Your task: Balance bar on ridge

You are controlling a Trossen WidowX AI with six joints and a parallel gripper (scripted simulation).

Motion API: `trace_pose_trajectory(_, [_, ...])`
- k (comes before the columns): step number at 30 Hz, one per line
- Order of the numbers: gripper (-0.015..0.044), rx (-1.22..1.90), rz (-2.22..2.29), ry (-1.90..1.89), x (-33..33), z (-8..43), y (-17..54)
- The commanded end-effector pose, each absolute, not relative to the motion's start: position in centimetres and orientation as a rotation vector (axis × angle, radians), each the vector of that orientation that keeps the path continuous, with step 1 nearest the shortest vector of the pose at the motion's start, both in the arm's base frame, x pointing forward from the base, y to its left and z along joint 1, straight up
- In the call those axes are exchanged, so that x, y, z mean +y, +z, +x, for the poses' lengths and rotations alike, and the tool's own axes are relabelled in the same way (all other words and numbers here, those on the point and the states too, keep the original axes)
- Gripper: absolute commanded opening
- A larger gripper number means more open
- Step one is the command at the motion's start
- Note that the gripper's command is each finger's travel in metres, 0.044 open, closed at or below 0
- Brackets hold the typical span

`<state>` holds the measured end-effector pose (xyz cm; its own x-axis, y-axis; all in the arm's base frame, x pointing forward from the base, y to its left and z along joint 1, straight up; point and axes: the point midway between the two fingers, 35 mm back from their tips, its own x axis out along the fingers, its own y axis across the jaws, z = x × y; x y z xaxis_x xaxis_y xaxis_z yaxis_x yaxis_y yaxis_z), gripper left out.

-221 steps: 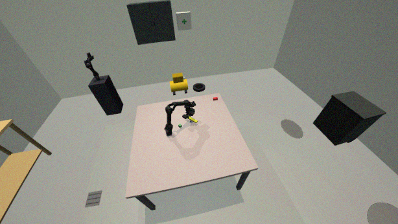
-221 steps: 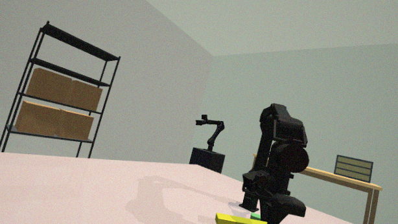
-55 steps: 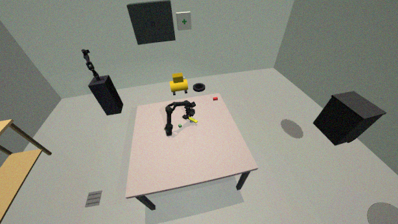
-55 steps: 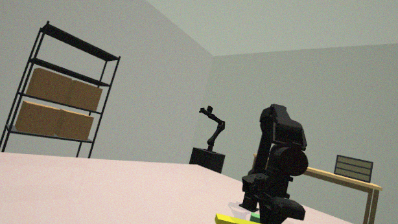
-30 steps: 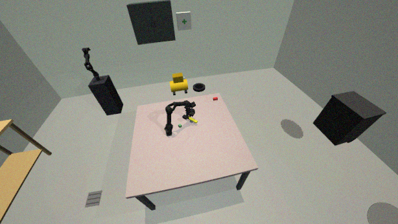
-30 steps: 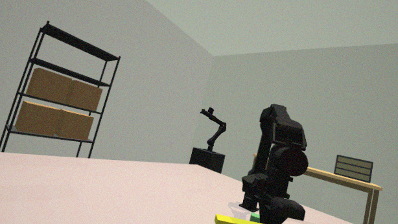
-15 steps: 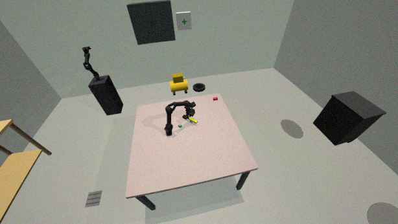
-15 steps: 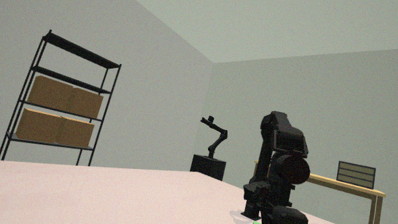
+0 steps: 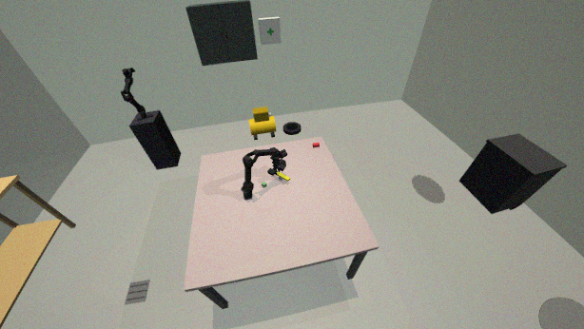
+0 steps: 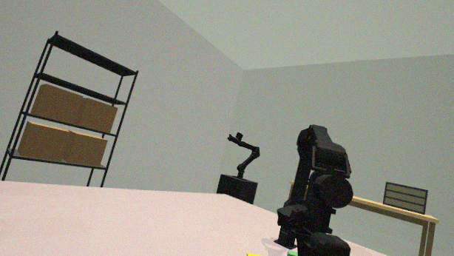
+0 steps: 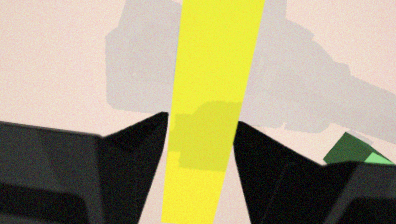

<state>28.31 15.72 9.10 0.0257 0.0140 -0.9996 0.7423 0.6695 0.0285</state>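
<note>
A yellow bar [image 9: 283, 176] [image 11: 212, 65] runs between the fingers of my gripper [image 9: 277, 172] [image 11: 201, 124]. Its edge shows at the bottom of the exterior view [image 10: 253, 254]. The gripper is partly open, with one finger on each side of the bar and very little room beside it. A green block [image 9: 263, 184] [image 11: 347, 150] [image 10: 293, 253] lies on the table near the arm's base, apart from the bar. I cannot make out a ridge under the bar, nor whether the bar is level or touches the table.
A small red block [image 9: 316, 145] lies near the back edge of the pink table [image 9: 285, 238]. The arm's base [image 9: 247, 192] stands on the table beside the green block. Another arm [image 9: 127, 90] stands on a black pedestal away from the table.
</note>
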Motion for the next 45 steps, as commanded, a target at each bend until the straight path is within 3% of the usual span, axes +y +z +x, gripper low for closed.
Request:
trace_pose_trajectory(1, [0.0185, 1.453, 0.671, -0.634, 15.7, 28.3, 9.1])
trace_pose_trajectory(5, [0.0185, 1.453, 0.671, -0.634, 15.7, 28.3, 9.1])
trace_pose_trajectory(15, [0.0440, 1.453, 0.671, -0.634, 15.7, 28.3, 9.1])
trace_pose_trajectory(19, [0.0440, 1.452, 0.671, -0.634, 15.8, 28.4, 9.9])
trace_pose_trajectory(27, [0.0440, 1.452, 0.671, -0.633, 15.6, 28.1, 18.9])
trace_pose_trajectory(45, [0.0440, 1.452, 0.671, -0.633, 15.6, 28.1, 19.1])
